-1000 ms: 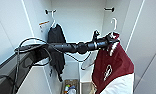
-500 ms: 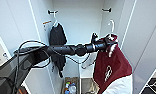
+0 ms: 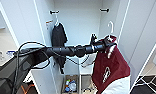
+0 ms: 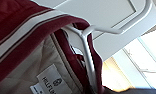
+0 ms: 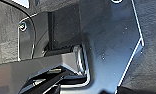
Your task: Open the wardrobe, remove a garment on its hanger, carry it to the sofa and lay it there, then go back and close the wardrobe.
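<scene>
Open wardrobe (image 3: 79, 22): two hangers, two garments.

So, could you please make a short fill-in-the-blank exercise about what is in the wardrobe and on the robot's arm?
1. The wardrobe doors are ____.
2. The left gripper is at the collar of a ____ jacket.
3. The dark shirt hangs on a white ____.
4. The hook of the jacket's hanger is ____ the rail fittings.

Missing words: open; maroon; hanger; below
</scene>
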`<state>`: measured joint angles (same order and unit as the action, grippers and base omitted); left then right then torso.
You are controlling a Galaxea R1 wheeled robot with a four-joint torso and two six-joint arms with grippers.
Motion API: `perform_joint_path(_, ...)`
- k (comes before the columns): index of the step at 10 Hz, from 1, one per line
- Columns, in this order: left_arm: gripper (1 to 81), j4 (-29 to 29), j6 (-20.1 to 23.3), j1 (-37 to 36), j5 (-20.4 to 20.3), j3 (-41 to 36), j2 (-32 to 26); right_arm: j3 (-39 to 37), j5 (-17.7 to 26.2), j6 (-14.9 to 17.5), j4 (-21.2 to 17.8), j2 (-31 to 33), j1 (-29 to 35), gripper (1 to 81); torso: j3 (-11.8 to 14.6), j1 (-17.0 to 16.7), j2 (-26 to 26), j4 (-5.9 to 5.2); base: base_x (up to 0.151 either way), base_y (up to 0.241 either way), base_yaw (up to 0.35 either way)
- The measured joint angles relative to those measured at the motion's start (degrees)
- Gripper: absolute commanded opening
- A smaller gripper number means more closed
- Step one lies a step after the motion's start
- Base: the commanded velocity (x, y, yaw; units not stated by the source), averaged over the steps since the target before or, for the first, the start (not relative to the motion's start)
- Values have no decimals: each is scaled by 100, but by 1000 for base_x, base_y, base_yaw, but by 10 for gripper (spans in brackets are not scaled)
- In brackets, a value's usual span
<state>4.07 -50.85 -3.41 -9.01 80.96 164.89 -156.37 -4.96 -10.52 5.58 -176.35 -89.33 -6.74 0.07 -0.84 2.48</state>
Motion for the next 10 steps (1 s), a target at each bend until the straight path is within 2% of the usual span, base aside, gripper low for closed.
perform_joint_path(2, 10, -9, 0, 20, -2, -124, -20, 0, 4, 0, 0, 0, -17, 811, 2, -2, 0, 0, 0, 0, 0)
perform_joint_path(4, 10, -69, -4, 135, -195, -296, -108, 0, 9, 0, 0, 2, -52, 811, 4, -15, -7, 0, 0, 0, 0)
perform_joint_path(7, 10, -90, 2, 232, -265, -404, -397, 0, -10, 0, 0, 2, 41, 811, 4, -8, -7, -2, 0, 0, 0)
perform_joint_path(10, 10, -140, 135, 445, -391, -725, -519, 0, -7, 0, 0, 0, 15, 811, 4, -7, -7, 0, 0, 0, 0)
